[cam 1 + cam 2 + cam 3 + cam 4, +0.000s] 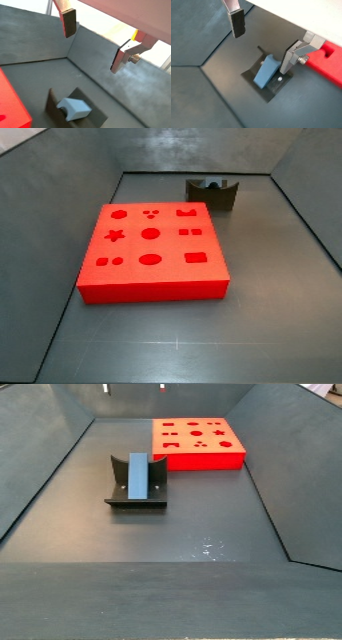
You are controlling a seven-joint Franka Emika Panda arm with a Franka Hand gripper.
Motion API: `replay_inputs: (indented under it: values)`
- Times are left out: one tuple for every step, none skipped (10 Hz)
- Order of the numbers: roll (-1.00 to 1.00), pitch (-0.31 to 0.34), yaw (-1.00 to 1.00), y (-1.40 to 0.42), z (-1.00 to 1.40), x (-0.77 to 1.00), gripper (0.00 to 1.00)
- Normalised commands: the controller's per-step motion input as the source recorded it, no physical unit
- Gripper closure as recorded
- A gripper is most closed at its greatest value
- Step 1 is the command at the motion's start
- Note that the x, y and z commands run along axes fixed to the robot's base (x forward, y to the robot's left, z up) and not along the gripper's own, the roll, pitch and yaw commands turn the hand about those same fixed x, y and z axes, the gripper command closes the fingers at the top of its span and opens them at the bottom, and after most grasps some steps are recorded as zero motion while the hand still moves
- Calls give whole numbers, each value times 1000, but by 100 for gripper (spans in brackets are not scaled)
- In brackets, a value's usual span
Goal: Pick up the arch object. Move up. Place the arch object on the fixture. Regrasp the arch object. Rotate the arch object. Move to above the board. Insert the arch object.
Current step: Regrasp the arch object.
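Arch object (pixel 138 476): one — it rested in the fixture (pixel 118 494).
Board (pixel 201 450): one, beside the fixture.
Gripper (pixel 264 42): one — fingers spread, empty, above the piece.

Your small slate-blue elongated arch block (pixel 138 474) sits on the dark grey-brown scooped fixture (pixel 118 487), resting in its cradle and leaning tilted against the upright back (see it from above in a wrist view (pixel 266 71)). The fixture stands on the grey floor, close beside the large flat bright red square board (pixel 201 454), whose top carries recessed star, circle, oval and rectangle cut-outs. The tool (pixel 264 40) hangs above the block, fingers spread wide and holding nothing.
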Motion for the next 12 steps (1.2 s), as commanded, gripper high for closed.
replay_inputs:
  values:
    - [1000,90,62,-32,-6,79,0]
    - [1000,109,71,-35,-6,85,0]
    - [1000,159,111,-38,-18,96,0]
    - [828,160,128,-40,-15,99,0]
    - [637,151,148,-44,-16,101,0]
    - [512,143,157,-43,-18,101,0]
    - [255,108,181,-31,-9,92,0]
    - [157,56,206,74,-1000,37,0]
    - [111,16,207,76,-1000,36,0]
    - [101,-27,190,69,-1000,49,0]
    - [86,-74,158,64,-1000,61,0]
    - [75,-98,131,63,-1000,68,0]
